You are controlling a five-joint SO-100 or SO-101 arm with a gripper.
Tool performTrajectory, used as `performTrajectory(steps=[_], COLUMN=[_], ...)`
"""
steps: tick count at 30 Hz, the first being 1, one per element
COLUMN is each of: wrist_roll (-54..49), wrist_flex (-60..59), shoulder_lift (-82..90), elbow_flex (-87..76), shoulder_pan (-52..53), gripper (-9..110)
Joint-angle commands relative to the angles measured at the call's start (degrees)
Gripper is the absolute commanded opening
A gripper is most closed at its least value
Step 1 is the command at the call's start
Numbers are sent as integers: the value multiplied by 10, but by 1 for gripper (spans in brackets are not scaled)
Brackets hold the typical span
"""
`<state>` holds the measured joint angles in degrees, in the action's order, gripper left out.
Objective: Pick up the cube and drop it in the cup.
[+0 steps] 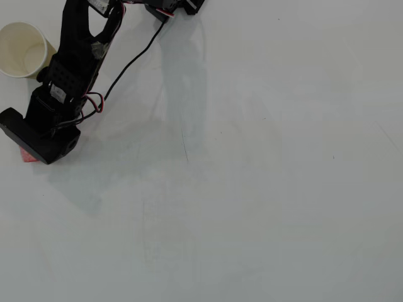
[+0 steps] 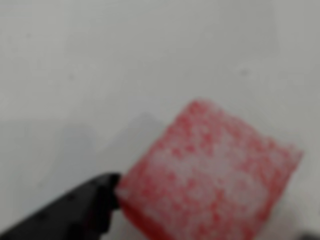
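Note:
The cube (image 2: 215, 175), red with a whitish speckled top, fills the wrist view close up and blurred, lying on the white table. In the overhead view only a thin pink sliver of the cube (image 1: 27, 156) shows under the black gripper (image 1: 33, 150) at the left edge. One black finger (image 2: 85, 210) touches the cube's left corner. A dark speck at the bottom right corner may be the other finger. The gripper (image 2: 210, 215) sits down over the cube, and I cannot see whether it is clamped. The cup (image 1: 22, 49), cream-white, stands at the top left, just left of the arm.
The black arm (image 1: 75, 56) reaches from the top edge down to the left, with a black cable (image 1: 129, 66) trailing beside it. The white table (image 1: 252, 189) extends to the right and front. The arm's shadow falls toward the middle.

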<state>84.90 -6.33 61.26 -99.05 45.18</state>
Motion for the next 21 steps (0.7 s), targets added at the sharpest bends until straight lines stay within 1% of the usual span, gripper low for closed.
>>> performTrajectory(steps=[1, 6, 21], wrist_roll=[-11, -11, -11], wrist_flex=[30, 31, 30], shoulder_lift=[25, 25, 16], elbow_flex=[88, 88, 93], shoulder_pan=[4, 3, -4], gripper=[36, 40, 39])
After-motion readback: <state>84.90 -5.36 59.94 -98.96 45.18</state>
